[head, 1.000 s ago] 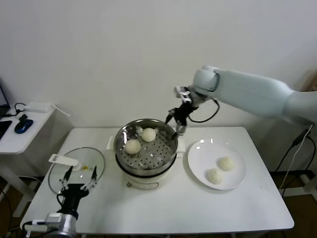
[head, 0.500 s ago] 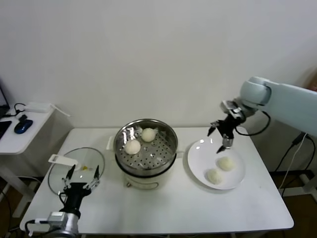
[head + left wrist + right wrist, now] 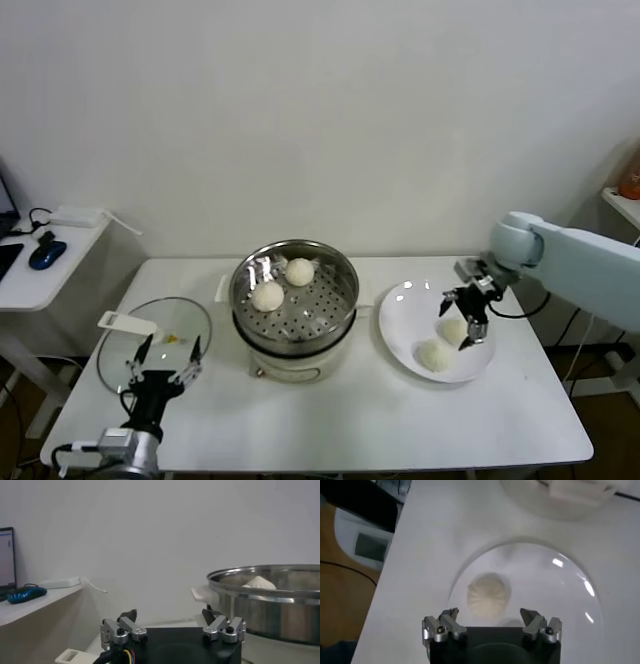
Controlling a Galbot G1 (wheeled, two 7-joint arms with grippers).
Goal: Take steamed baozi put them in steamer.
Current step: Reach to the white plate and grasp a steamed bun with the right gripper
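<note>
The steamer [image 3: 293,300] stands mid-table with two steamed baozi [image 3: 299,271] [image 3: 267,296] on its perforated tray. Two more baozi [image 3: 453,329] [image 3: 435,355] lie on the white plate [image 3: 405,315] to its right. My right gripper [image 3: 463,318] hovers open just above the farther plate baozi, holding nothing. In the right wrist view the nearer baozi [image 3: 488,596] sits ahead of the spread right gripper [image 3: 491,615], on the plate [image 3: 560,605]. My left gripper [image 3: 160,355] rests open and empty near the table's front left. The left wrist view shows the left gripper [image 3: 172,616] and the steamer's wall [image 3: 270,605].
A round glass lid [image 3: 155,335] with a white handle lies flat at the table's left, just beyond the left gripper. A low side table with a blue mouse [image 3: 47,252] stands further left. The table's right edge is close to the plate.
The right arm swung from the steamer's far rim to the right and came down over the plate, jaws open throughout. The left arm barely moved.
</note>
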